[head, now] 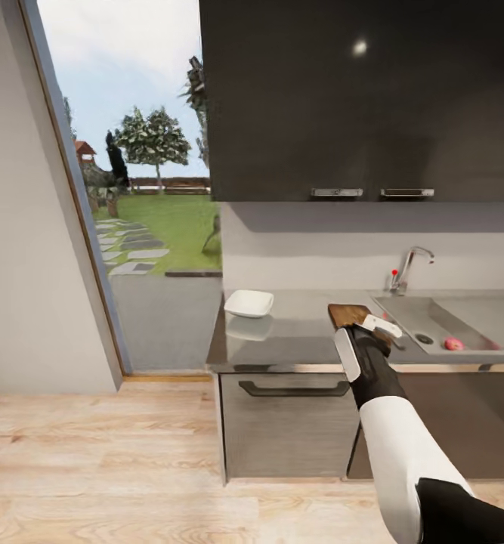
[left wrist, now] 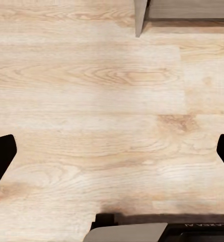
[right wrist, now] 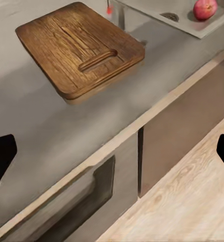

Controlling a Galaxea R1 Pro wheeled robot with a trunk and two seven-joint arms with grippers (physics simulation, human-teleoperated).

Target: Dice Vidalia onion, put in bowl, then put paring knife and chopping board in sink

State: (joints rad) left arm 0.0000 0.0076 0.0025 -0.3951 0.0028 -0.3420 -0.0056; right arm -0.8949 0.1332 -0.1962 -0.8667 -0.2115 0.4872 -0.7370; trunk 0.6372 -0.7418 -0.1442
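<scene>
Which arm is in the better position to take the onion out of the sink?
Probably the right. Its gripper is raised over the countertop beside the sink, where the onion lies. The left gripper faces the floor.

Bare counter [head: 304, 340] lies between the bowl [head: 248, 303] and the chopping board [head: 347, 313], leaving room to reach in. The faucet [head: 407, 268] stands behind the sink [head: 471, 317]; dark upper cabinets [head: 357, 98] overhang, limiting height.

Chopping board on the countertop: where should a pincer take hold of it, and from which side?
Probably by a short edge of the chopping board, coming from the countertop's front. It lies flat, so only the thin edges are exposed; its handle slot looks too narrow for a finger.
</scene>
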